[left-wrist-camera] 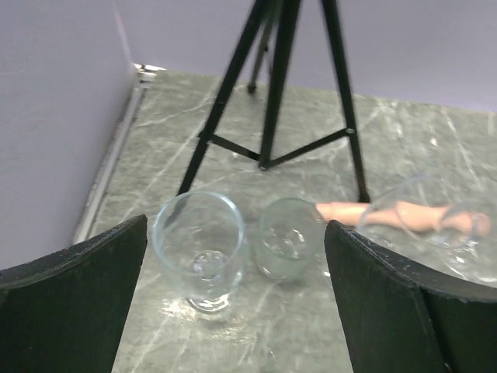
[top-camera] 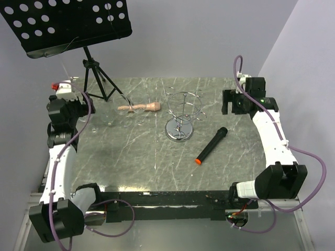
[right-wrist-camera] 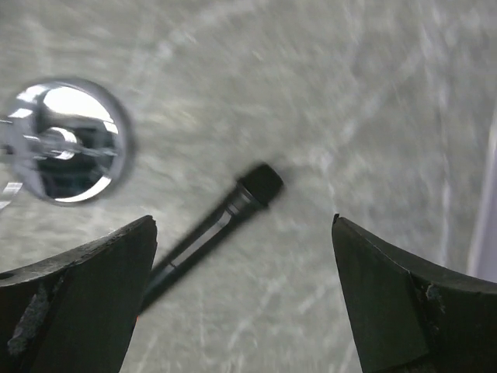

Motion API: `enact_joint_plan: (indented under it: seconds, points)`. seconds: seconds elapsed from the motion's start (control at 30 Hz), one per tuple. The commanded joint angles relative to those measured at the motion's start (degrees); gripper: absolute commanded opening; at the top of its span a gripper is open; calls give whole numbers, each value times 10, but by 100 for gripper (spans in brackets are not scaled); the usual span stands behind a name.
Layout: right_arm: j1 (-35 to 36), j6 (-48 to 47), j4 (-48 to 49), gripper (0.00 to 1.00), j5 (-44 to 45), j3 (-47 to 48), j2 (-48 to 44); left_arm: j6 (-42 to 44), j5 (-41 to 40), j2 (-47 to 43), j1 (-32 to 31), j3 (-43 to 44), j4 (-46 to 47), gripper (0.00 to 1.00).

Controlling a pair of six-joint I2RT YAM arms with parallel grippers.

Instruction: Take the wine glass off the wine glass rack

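While both claws stand wide apart and hold nothing, the wine glass [left-wrist-camera: 200, 247] sits upright on the grey marbled table [top-camera: 131, 157], low and left of centre in the left wrist view. It shows between the two black fingers [left-wrist-camera: 74, 303] of the left gripper [left-wrist-camera: 237, 229] but touches neither of them. A second glass [left-wrist-camera: 289, 237] stands just to its right; whether the two touch cannot be told. A third glass [left-wrist-camera: 435, 225], faint and blurred, is at the right edge of that view, overlapping a peach-coloured turned piece [left-wrist-camera: 365, 213] that lies flat on the table. Behind the glasses rise the legs of the black tripod [left-wrist-camera: 273, 116], which carries the perforated music stand [top-camera: 68, 21] in the upper left of the top view.

The wine glass rack [top-camera: 179, 129] stands upright at the centre of the top view, well apart from the glasses on the left. Its shiny round base rests on the table, and its ring of wire arms sits on top. In the right wrist view that base [right-wrist-camera: 66, 140] shows at the left edge. The right gripper [right-wrist-camera: 243, 224] hangs above the table with its fingers [right-wrist-camera: 411, 295] spread. A black microphone [right-wrist-camera: 233, 210] lies slanted beneath them, blurred. In the top view the microphone lies just right of the rack's base, its orange end toward the bottom of the frame.
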Motion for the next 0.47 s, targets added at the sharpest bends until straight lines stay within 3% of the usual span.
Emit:
enact_joint_plan:
  seconds: [0.0, 0.1, 0.43]
  points:
    - [-8, 43, -71, 100, 161, 19, 23, 3, 64, 27, -1, 73, -125, 100]
    - [-10, 62, -90, 100, 234, 32, 49, 24, 76, 40, -1, 96, -160, 100]
    - [-13, 61, -69, 100, 190, 38, 14, 49, 74, 89, -1, 163, -192, 100]
